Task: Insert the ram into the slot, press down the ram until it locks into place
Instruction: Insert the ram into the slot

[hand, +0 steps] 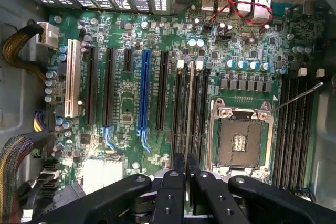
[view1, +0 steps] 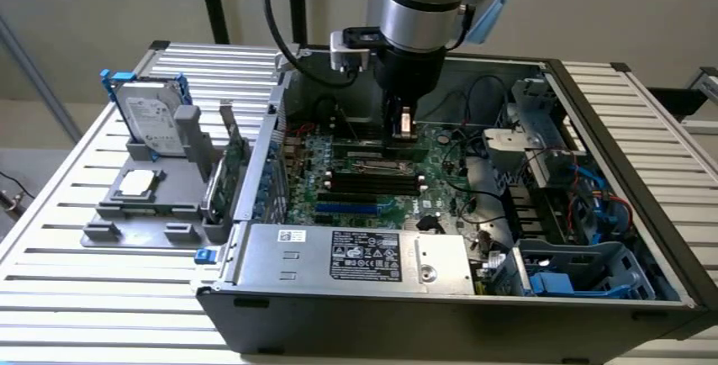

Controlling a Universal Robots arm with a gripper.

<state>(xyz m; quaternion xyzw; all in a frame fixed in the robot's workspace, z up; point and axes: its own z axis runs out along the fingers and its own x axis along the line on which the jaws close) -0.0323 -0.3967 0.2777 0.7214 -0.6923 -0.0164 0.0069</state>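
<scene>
Pinching thin flat ram, black pincer

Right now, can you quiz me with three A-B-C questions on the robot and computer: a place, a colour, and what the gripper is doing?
1. Where is the black robot gripper?
A) inside the open dark metal computer case
B) on the floor
C) on a shelf

2. What colour is the one bright long slot on the big green motherboard?
A) red
B) blue
C) yellow

3. What are the gripper's fingers doing?
A) spread wide, empty
B) shut on a screwdriver
C) shut on the thin flat ram stick

Answers:
1 A, it hangs over the motherboard between the case walls.
2 B, it shows blue among black ones.
3 C, the stick sits edge-on between them, above the long black ram slots.
</scene>
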